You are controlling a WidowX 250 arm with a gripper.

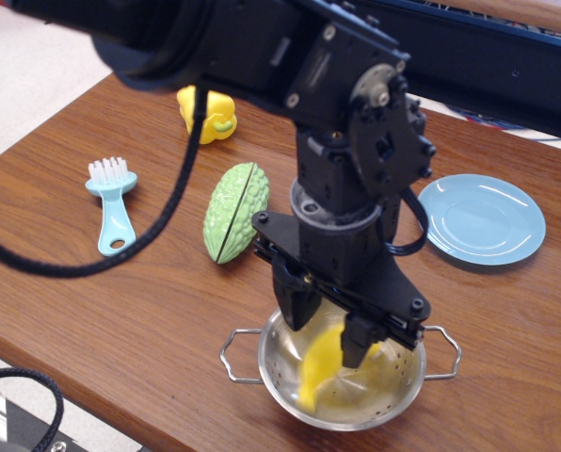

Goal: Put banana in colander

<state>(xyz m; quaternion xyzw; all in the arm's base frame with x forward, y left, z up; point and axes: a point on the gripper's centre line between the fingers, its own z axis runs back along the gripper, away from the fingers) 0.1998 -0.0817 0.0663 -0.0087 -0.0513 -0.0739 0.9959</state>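
Observation:
The black gripper (326, 328) hangs just over the steel colander (279, 379) at the table's front edge, with its fingertips (294, 309) at rim height. The jaws stand apart. The yellow banana (318, 372) is below and between the fingertips, inside the colander bowl, tilted and blurred. It looks free of the fingers. The arm hides the back half of the colander; both wire handles show.
A green bitter-melon toy (234, 212) lies left of the gripper. A yellow bell pepper (208, 113) sits at the back left. A light-blue brush (114, 208) lies at the left. A light-blue plate (479, 219) lies at the right. The table's front edge is close below the colander.

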